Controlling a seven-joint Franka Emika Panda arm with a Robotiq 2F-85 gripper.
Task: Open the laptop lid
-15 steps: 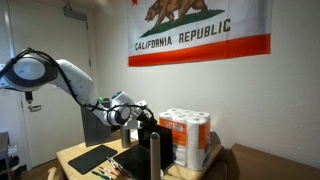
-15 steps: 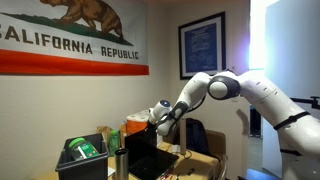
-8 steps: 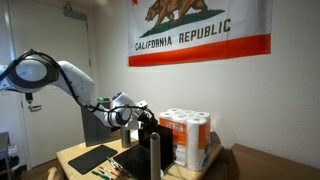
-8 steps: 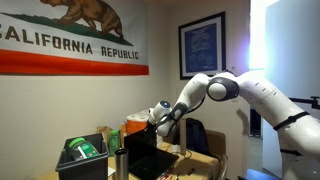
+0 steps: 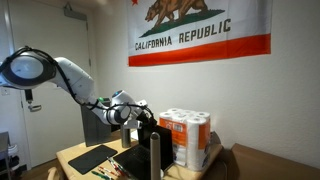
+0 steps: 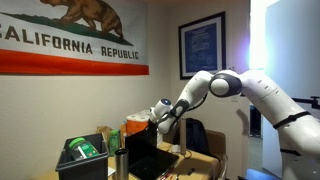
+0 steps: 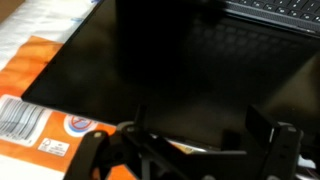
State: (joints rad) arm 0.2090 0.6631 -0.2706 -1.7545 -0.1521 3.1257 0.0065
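Observation:
The black laptop (image 6: 143, 157) stands open on the table, next to the toilet-roll pack (image 5: 188, 136). Its lid (image 5: 144, 134) is raised, roughly upright. In the wrist view the lid's dark screen (image 7: 190, 70) fills most of the frame, and the keyboard (image 7: 275, 8) shows at the top right. My gripper (image 7: 199, 121) is open, its fingers spread wide just over the lid's top edge. Both exterior views show the gripper (image 5: 140, 114) (image 6: 160, 112) at the top of the lid. Whether the fingers touch the lid is not clear.
A flat dark mat (image 5: 90, 157) lies on the table's near left. A dark upright box (image 5: 155, 158) stands behind the laptop. A bin with a green item (image 6: 80, 152) and a cup (image 6: 118, 162) are beside the laptop. The orange-and-white pack (image 7: 40, 95) lies close behind the lid.

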